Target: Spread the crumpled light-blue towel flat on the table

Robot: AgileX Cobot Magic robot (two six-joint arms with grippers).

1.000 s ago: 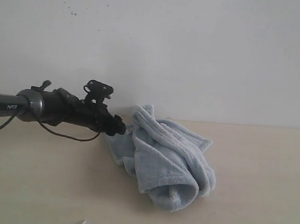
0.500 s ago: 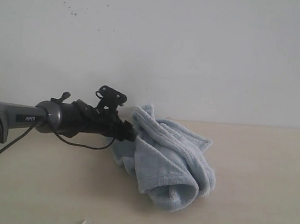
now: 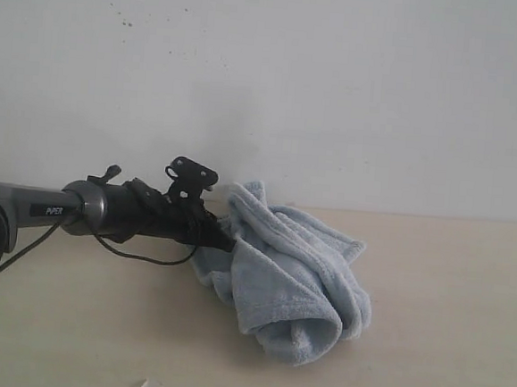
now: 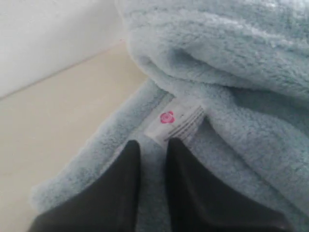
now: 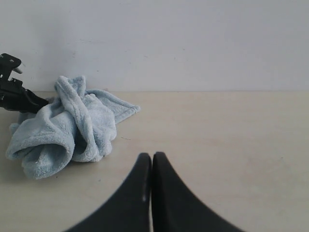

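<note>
1. You are looking at a towel [image 3: 291, 286] of pale light-blue terry – thick, fluffy pile, soft rounded folds, no sharp creases.
2. It is lying crumpled in a heap on the table [image 3: 444, 334], towards the back near the white wall [image 3: 338, 92]. One rolled fold is bulging at the front like a fat tube, and a flatter corner is sticking out to the right.
3. The table is showing as smooth, matte, pale beige wood tone; it is running wide and bare to the right of the heap.
4. Your left gripper [image 4: 152, 145] is reaching in low from the left, at the towel's left edge. Its black, smooth, tapered fingers [image 4: 126, 164] are standing close together with only a narrow slot between them – blue pile is filling that slot, so it is pinching the cloth.
5. Just past the fingertips a small white label [image 4: 176, 121] is lying flat on the hem, carrying a pink round mark and lines of grey print too small to read.
6. Your right gripper [image 5: 152, 157] is hanging over bare table well apart from the towel, its two dark curved fingers pressed together with nothing between them.
</note>
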